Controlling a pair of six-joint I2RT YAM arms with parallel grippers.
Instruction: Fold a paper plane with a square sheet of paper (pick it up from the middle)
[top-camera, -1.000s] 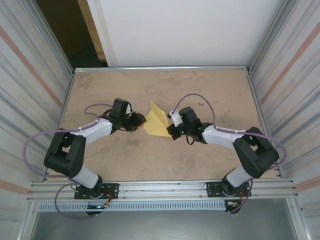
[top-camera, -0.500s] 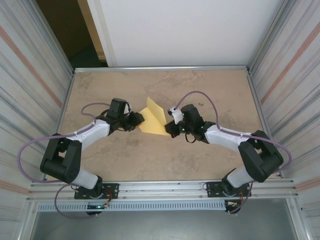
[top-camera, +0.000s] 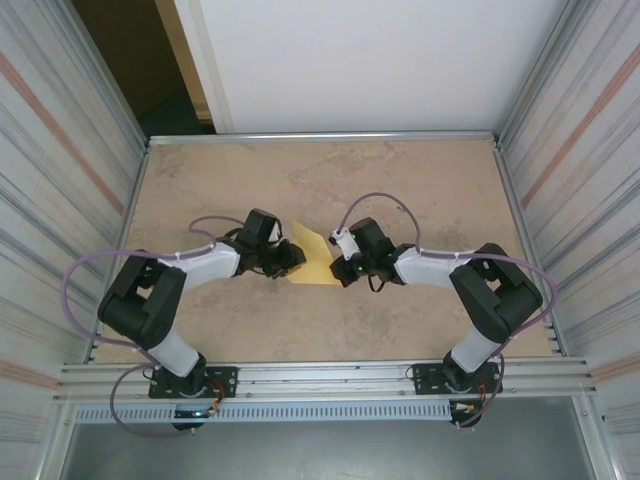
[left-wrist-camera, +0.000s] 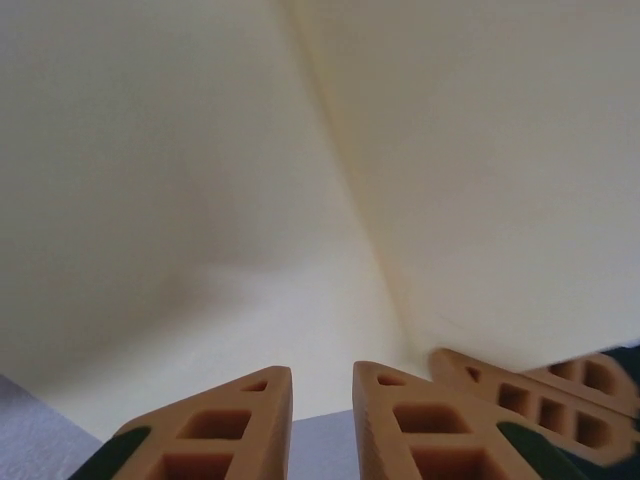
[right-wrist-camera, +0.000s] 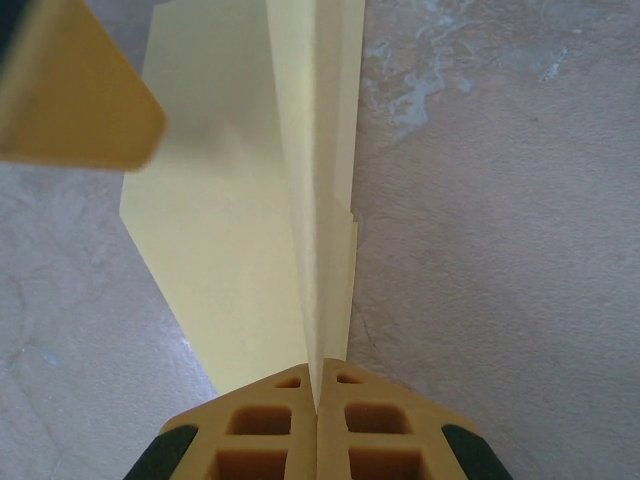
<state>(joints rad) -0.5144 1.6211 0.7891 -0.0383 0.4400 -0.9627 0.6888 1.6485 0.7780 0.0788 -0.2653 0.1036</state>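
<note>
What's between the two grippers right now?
The folded yellow paper lies between the left gripper and the right gripper, which pinches it; the top view shows this.

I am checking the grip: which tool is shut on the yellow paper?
The right tool, its fingers pressed together on the folded edge of the paper; the left tool shows a gap.

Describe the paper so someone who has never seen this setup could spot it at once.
Start at the beige marbled table; near its middle the left gripper and the right gripper face each other. Between them is the paper, a pale-yellow folded sheet with a centre crease, one end pinched by the right gripper. Nothing else there is thin and pale yellow.
</note>
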